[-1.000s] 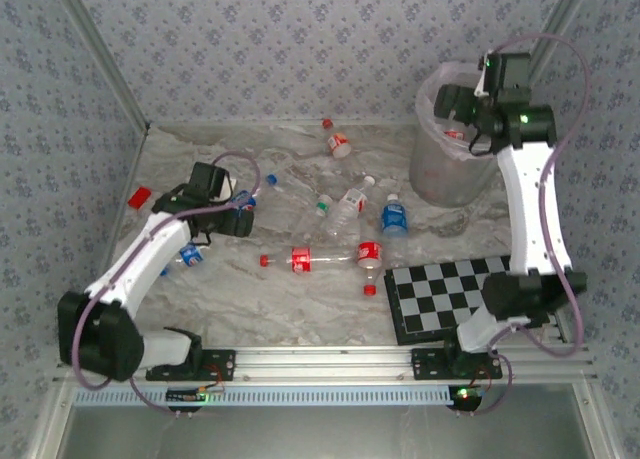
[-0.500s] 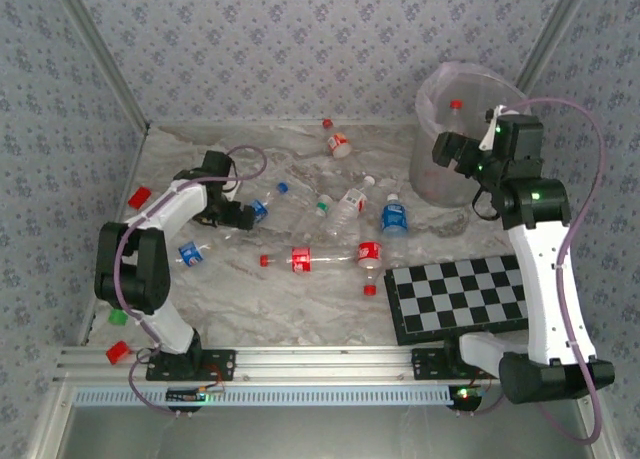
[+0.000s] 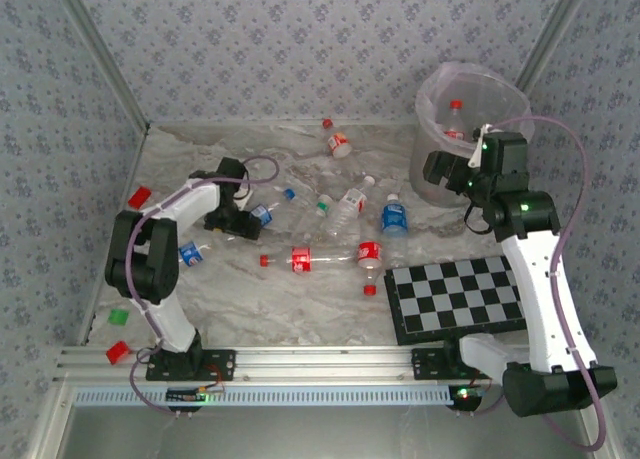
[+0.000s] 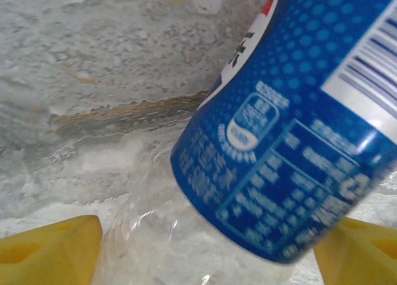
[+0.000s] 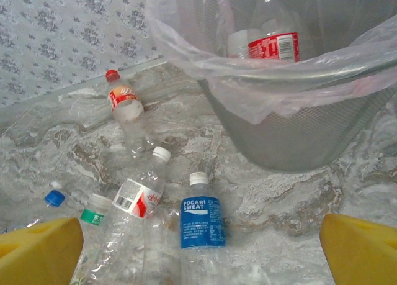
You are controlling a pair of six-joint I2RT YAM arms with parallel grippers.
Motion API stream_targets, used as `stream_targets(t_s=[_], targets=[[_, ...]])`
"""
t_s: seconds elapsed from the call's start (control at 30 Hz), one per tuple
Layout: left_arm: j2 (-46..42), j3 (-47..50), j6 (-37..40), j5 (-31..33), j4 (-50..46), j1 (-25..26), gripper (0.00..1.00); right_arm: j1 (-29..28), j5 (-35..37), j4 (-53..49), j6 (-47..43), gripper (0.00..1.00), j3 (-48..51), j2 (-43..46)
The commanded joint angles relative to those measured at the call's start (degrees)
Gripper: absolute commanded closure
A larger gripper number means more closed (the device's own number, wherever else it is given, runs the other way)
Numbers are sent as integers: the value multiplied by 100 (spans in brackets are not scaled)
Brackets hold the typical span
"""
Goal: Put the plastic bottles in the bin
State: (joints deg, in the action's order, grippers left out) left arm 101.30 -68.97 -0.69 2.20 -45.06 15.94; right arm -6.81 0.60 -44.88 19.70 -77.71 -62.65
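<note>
My left gripper (image 3: 250, 217) is low on the table, its yellow fingers (image 4: 53, 248) closing around a clear blue-labelled, blue-capped bottle (image 4: 291, 142) that lies on the marble. My right gripper (image 3: 441, 169) hangs open beside the bin (image 3: 470, 129), nothing between its fingers (image 5: 37, 251). In the bagged bin (image 5: 298, 130) stands a red-labelled bottle (image 5: 273, 46). Below the right gripper lie a blue Pocari bottle (image 5: 201, 221), a white-capped bottle (image 5: 139, 195) and a green-capped one (image 5: 95, 217). More bottles lie at the back (image 3: 338, 142) and centre (image 3: 300, 260).
A black-and-white checkerboard (image 3: 460, 294) lies at the front right. Small red blocks (image 3: 139, 196) and a green block (image 3: 119, 317) sit along the left side. Another blue-labelled bottle (image 3: 190, 254) lies beside the left arm. Patterned walls close in the table.
My left gripper has dropped onto the blue-capped bottle. My right gripper has come away from above the bin, lowering toward the front of the table.
</note>
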Motion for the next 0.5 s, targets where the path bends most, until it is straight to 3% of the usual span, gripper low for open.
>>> stream_targets(t_s=[0.0,0.17,0.47], targets=[[109,-211,-33,76,-178,99,20,-86,110,29,73,0,64,120],[136,-494,-130,97,-346,282,35,-149,252,-26,67,0,180,203],[-130,-962,-228,401,-787,551,43,-675,-20,181,24,0,393,216]])
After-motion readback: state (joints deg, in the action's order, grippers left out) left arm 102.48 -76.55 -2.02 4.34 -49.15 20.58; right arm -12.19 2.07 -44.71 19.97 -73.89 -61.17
